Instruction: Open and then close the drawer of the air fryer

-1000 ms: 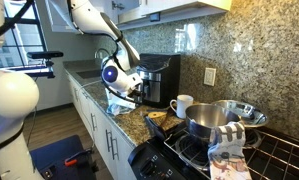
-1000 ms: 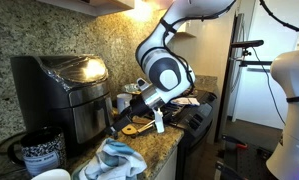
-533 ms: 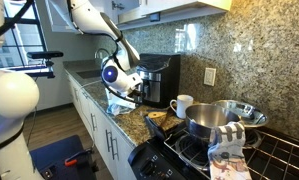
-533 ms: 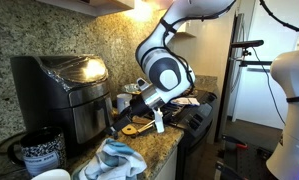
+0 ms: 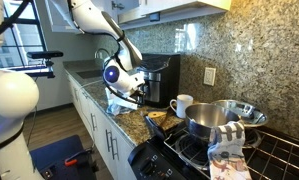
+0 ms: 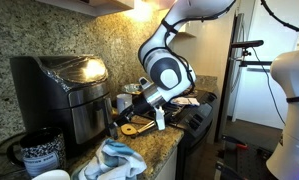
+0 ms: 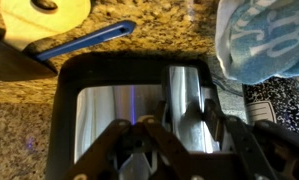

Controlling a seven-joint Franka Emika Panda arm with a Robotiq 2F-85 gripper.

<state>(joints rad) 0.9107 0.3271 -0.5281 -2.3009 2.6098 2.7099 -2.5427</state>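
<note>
The air fryer (image 5: 161, 76) (image 6: 61, 92) is a boxy black appliance standing on the granite counter against the wall. Its drawer (image 6: 90, 119) (image 7: 65, 108) is the lower front section, and it sits flush with the body. In the wrist view the drawer's silver handle (image 7: 186, 95) runs straight down between my fingers. My gripper (image 7: 189, 113) (image 6: 122, 105) (image 5: 140, 92) is pressed up to the fryer's front, with one dark finger on each side of the handle, closing on it.
A blue-and-white cloth (image 6: 116, 158) (image 7: 265, 40) lies on the counter by the fryer. A white mug (image 5: 181, 104), a steel pot (image 5: 207, 122) and the stove (image 5: 185, 156) stand beside it. A yellow-tan utensil (image 6: 139, 127) and a blue-handled tool (image 7: 87, 40) lie below my gripper.
My fingers are closing in on the drawer's handle; the arm has shifted very slightly. The drawer has not moved.
</note>
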